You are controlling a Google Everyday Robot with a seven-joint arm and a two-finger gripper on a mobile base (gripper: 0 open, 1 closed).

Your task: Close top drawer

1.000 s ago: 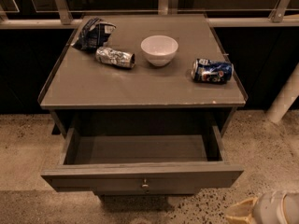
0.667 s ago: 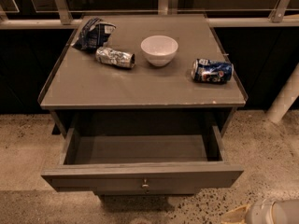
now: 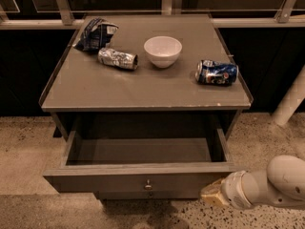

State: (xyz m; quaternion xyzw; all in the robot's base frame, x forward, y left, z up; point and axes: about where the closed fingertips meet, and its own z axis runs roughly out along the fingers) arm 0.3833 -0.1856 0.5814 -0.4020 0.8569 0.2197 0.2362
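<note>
Lower right of the view: your robot's gripper (image 3: 211, 194), a tan tip on a thick white arm (image 3: 279, 181), sits low, just off the right end of the drawer front. You cannot tell from this angle whether it is spread or pressed together, nor whether it touches the front.

Task thing: the wide grey top drawer (image 3: 95, 181) stands pulled well out from under the grey cabinet top (image 3: 143, 92). You look straight down into its shallow box. Its flat front faces you, with a small round metal knob (image 3: 148, 184) at the centre.

On the cabinet top, back left: a crumpled blue snack bag (image 3: 96, 32). Just beside it, toward the front, a dented silver can (image 3: 117, 58) lies on its side. A round white bowl (image 3: 163, 50) stands upright near the middle, close to the silver can but apart from it. A blue soda can (image 3: 217, 73) lies on its side near the right edge, well apart from the bowl.

Ground: speckled beige floor (image 3: 28, 149). A white post (image 3: 290, 104) leans at the far right.
</note>
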